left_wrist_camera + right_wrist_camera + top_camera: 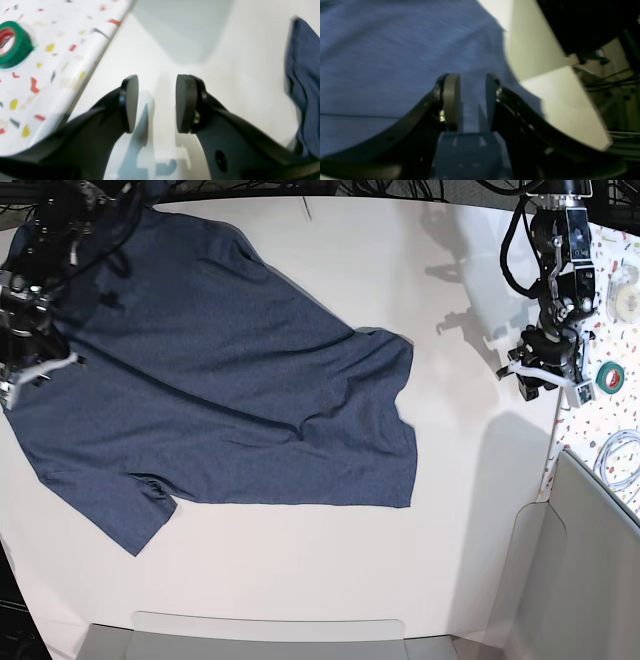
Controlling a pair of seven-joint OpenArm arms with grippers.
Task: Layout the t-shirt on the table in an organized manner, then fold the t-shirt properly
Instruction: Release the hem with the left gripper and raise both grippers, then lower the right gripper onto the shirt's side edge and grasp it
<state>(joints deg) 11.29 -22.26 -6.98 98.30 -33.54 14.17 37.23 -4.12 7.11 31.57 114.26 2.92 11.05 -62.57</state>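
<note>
I hold the left gripper (156, 103) spread, empty over bare counter (240, 75); the right gripper (468, 100), slightly parted, hovers above the t-shirt (220, 380) for straightening

Base view: even, bright overhead light; my arms throw soft grey shadows on the smooth white tabletop (300, 580), and straight edges bow toward the corners. Left wrist view: bright but soft, my left claw (156, 103) casting a crisp shadow; the green tape roll (13, 45) is blurred. Right wrist view: dim, the dark navy-blue heathered cloth t-shirt (395, 50) smeared, background murky.
</note>
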